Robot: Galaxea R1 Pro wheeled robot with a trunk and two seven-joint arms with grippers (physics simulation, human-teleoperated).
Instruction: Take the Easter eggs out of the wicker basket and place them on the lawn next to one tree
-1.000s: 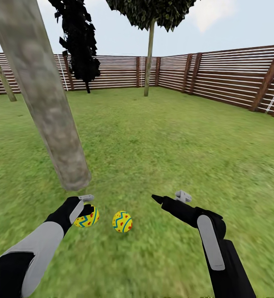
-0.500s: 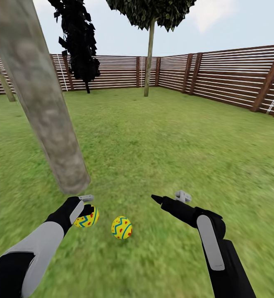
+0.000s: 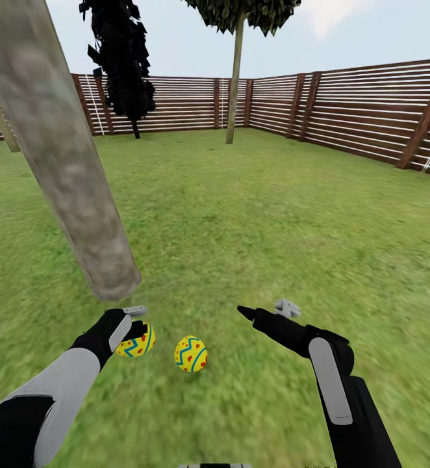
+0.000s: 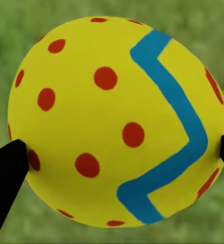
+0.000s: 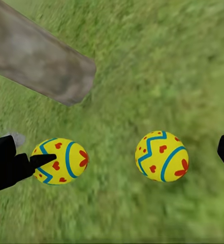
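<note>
My left gripper is shut on a yellow Easter egg with red dots and blue zigzags, low over the lawn just in front of the thick grey-brown tree trunk. In the left wrist view this egg sits between both black fingertips. A second egg lies loose on the grass beside it, and shows again in the right wrist view. My right gripper hovers open to the right of that egg, holding nothing. The third egg and the wicker basket are out of view.
A brown slat fence bounds the garden at the back and right. A black cone-shaped tree and a thin-trunked tree stand far off by the fence. Open grass stretches ahead and to the right.
The head camera has tipped slightly, shifting the fence and trees in the picture. The loose egg has settled a touch nearer me. Both arms hold their places.
</note>
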